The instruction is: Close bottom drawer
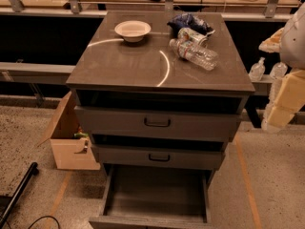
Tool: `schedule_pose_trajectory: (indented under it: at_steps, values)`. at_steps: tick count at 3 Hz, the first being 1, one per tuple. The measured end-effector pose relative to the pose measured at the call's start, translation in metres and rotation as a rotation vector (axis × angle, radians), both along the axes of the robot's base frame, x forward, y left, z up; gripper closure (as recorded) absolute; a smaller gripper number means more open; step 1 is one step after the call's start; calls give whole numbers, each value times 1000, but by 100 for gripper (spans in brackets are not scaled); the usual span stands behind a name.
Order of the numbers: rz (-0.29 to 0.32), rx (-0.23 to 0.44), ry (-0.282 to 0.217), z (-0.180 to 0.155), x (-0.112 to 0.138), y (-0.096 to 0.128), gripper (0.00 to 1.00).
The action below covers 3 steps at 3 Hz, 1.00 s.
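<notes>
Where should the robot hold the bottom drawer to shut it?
The bottom drawer sticks far out toward the camera. Its front panel is probably the best spot: come from the front and push on the top edge. Its handle is out of view. The tool hangs off the right side of the cabinet.

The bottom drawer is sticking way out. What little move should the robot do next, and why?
Probably lower the end effector, now high at the right edge beside the cabinet, toward the front panel of the bottom drawer. That drawer is pulled far out, bare inside showing, and the end effector is nowhere near it, so reaching the front likely comes before pushing.
</notes>
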<state>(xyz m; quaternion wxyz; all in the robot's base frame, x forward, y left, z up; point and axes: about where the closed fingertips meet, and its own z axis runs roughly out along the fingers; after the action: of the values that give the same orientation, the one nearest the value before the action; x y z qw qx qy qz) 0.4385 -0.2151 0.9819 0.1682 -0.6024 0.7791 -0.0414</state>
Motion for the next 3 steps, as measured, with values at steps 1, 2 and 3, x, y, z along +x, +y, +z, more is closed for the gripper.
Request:
schedule_pose_trajectory:
  at_steps: [1, 2, 3]
  values:
    - [0, 0, 0, 0, 0, 0, 0]
    - [-14, -15, -43, -14, -2, -5, 0]
    - [4, -4, -73, -59, -15, -16, 0]
